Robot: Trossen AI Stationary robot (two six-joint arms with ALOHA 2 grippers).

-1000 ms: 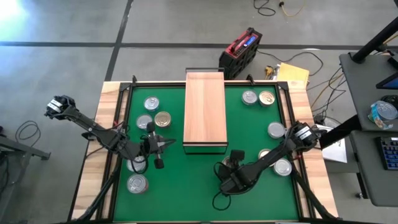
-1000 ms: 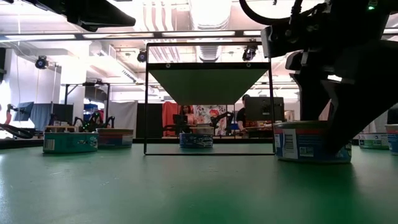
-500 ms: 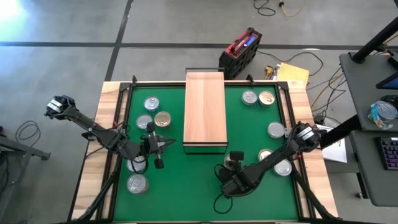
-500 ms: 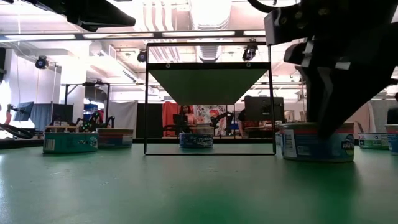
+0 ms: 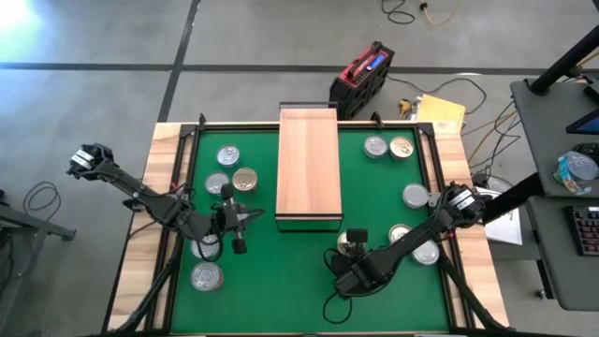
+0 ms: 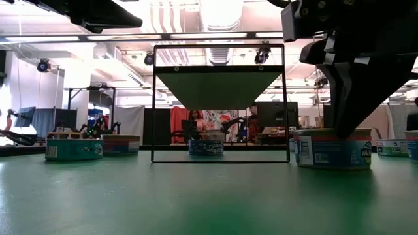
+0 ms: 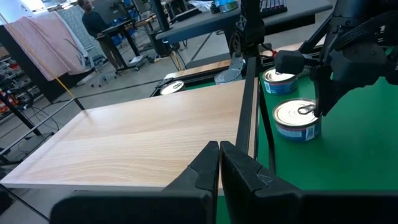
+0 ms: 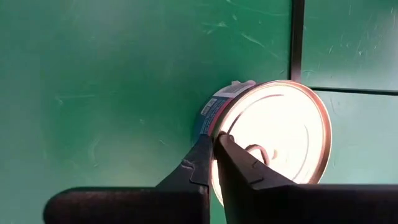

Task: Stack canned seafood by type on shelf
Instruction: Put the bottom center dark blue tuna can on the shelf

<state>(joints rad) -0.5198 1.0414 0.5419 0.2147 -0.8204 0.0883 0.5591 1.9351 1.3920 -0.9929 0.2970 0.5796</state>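
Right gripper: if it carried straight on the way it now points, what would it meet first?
The right gripper, fingers shut, points down at a silver-lidded can near the shelf's front end. It would meet that can's lid or rim first; it looks about at the rim already, though contact is unclear.

Green mat [image 5: 281, 271]; light-wood shelf [image 5: 308, 164]; silver-lidded can [image 8: 273, 137].

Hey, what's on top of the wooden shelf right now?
Nothing: the shelf shows bare light wood along its whole top in the high view, no cans on it. The left wrist view shows the same bare board. What lies beneath it is covered from above.
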